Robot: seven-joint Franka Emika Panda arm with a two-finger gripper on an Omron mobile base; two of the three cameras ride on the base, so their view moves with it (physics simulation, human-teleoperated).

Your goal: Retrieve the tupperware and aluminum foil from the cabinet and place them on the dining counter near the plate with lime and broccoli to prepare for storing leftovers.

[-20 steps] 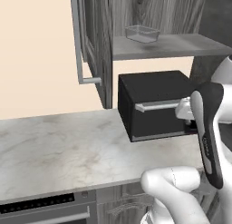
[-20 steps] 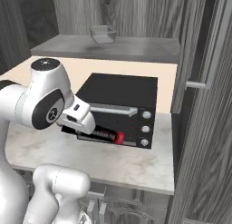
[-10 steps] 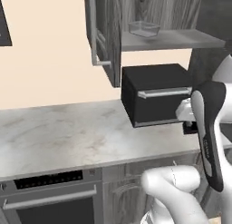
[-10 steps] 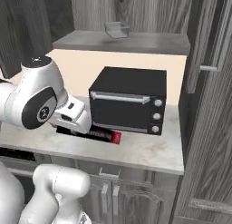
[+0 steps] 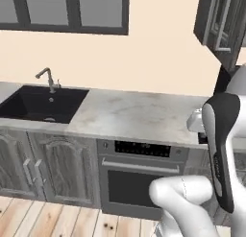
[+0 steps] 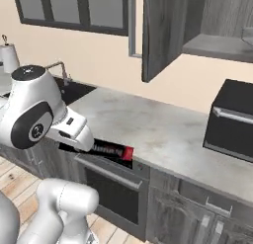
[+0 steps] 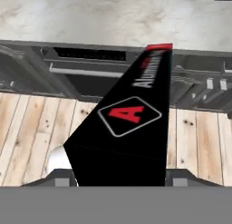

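Out past the counter's front edge, the end effector is clamped around the aluminum foil box, holding it level over the wooden floor in front of the oven. The marble counter carries a black toaster oven.

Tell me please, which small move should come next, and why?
Probably keep carrying: the claw is shut on the aluminum foil box, which hangs over the wooden floor beside the oven. No plate is near, so driving onward seems right.
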